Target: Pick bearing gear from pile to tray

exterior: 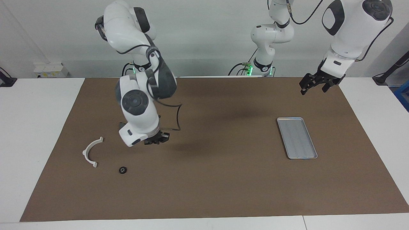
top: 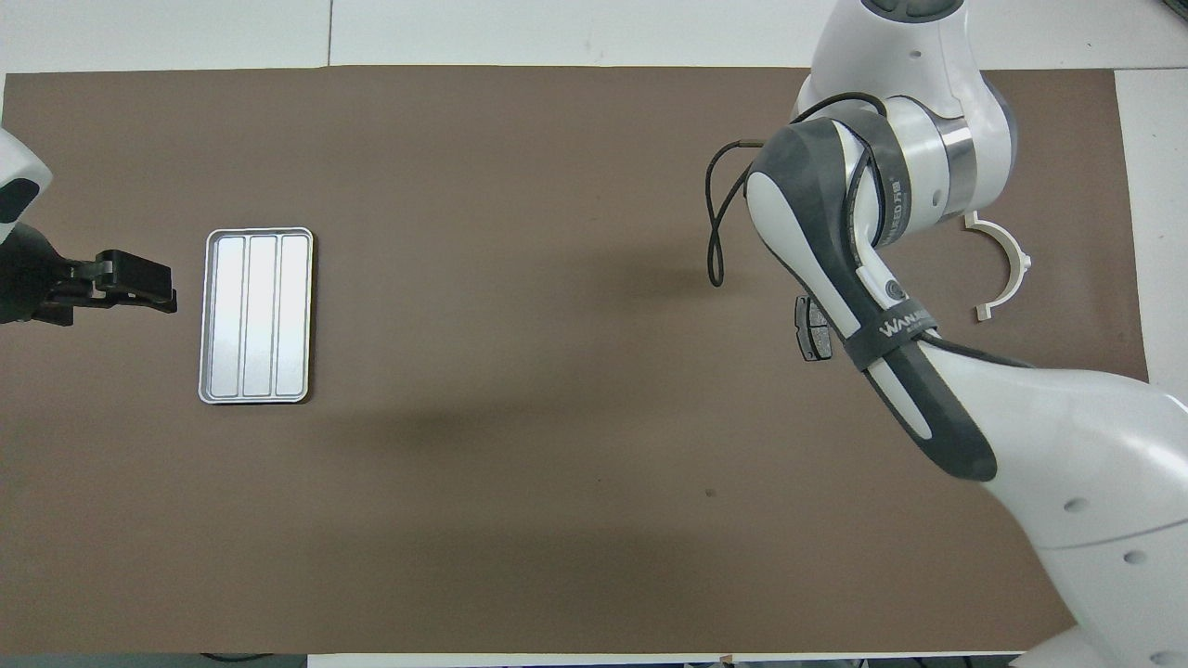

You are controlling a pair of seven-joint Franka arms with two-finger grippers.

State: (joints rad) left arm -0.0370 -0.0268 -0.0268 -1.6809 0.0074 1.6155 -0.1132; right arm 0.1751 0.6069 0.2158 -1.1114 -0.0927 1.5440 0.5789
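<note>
Right gripper low over the pile by the brake pad, finger state unreadable. Should centre squarely on the black gear for the next pick. Left gripper waits with fingers apart near the tray

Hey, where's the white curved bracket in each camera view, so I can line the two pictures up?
Facing view: the white bracket lies at the lower left of the picture, beside a small black round piece.
Overhead view: the white bracket lies at the right edge, partly under the right arm; the black piece is hidden there.
Shared landmark: the tray at the left arm's end of the table, at the opposite edge from the bracket in both views.
</note>
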